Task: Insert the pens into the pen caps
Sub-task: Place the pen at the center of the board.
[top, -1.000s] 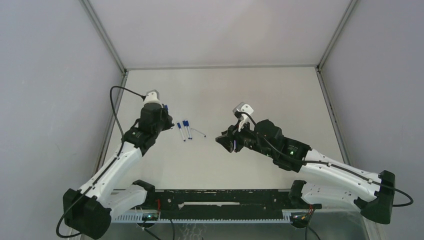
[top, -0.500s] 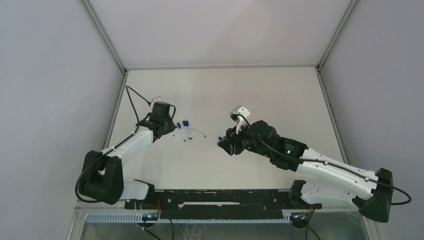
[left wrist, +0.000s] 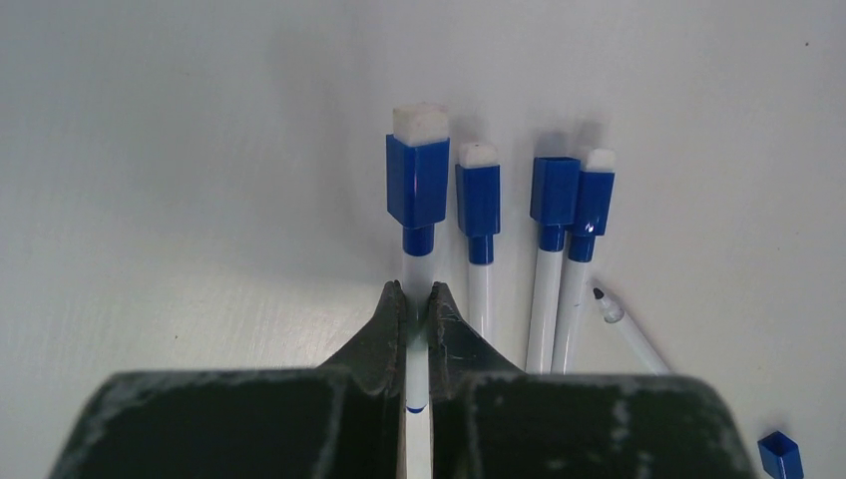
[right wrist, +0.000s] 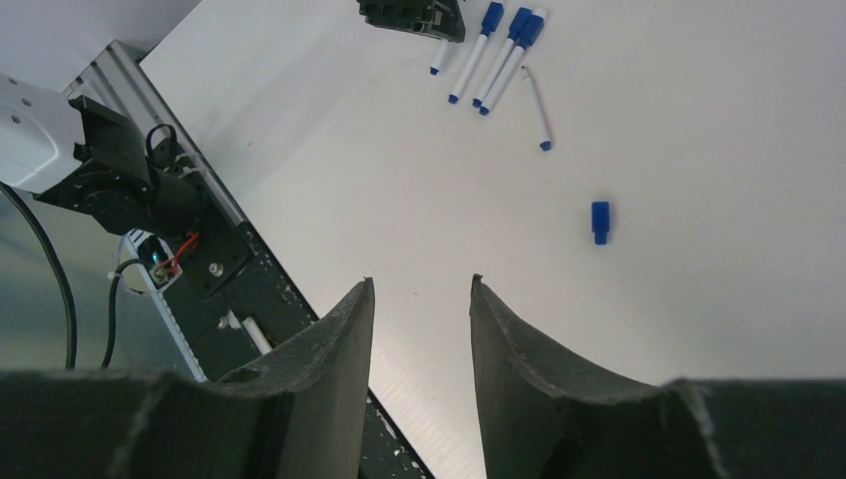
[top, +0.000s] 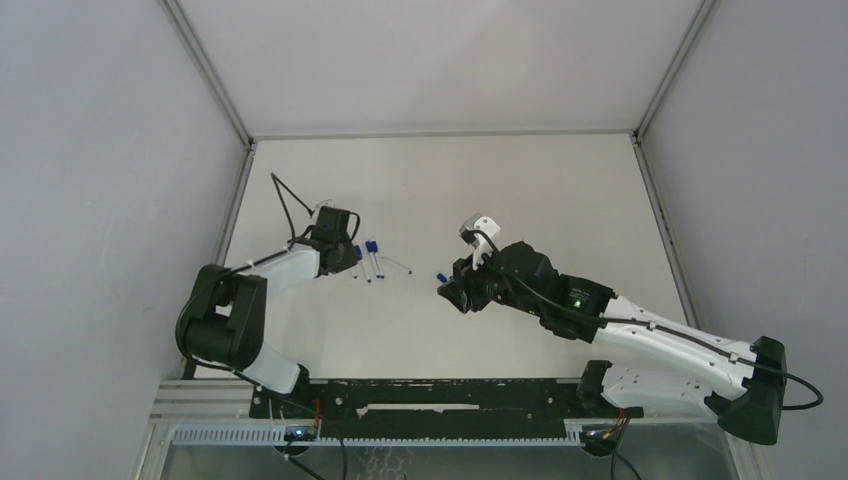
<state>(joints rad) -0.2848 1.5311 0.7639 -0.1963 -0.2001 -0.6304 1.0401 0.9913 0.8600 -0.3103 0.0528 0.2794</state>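
My left gripper [left wrist: 417, 290] is shut on the white barrel of a pen [left wrist: 416, 329] that wears a dark blue pen cap [left wrist: 417, 188]. It sits low at the left end of the pen row [top: 365, 262]. Three more capped pens [left wrist: 547, 299] lie side by side just right of it. An uncapped pen [left wrist: 631, 334] with a black tip lies slanted beside them. One loose pen cap [right wrist: 600, 221] lies on the table, just off my right gripper [top: 447, 290]. That gripper [right wrist: 419, 282] hangs open above the table with nothing between its fingers.
The white table [top: 540, 190] is bounded by grey walls and metal corner rails [top: 205, 70]. A black rail with wiring [top: 430, 395] runs along the near edge between the arm bases. The left arm's cable [top: 285, 195] loops above its wrist.
The left arm has folded down and swung its gripper right and lower, to the left end of the pen row. The right arm has shifted slightly, uncovering the loose cap.
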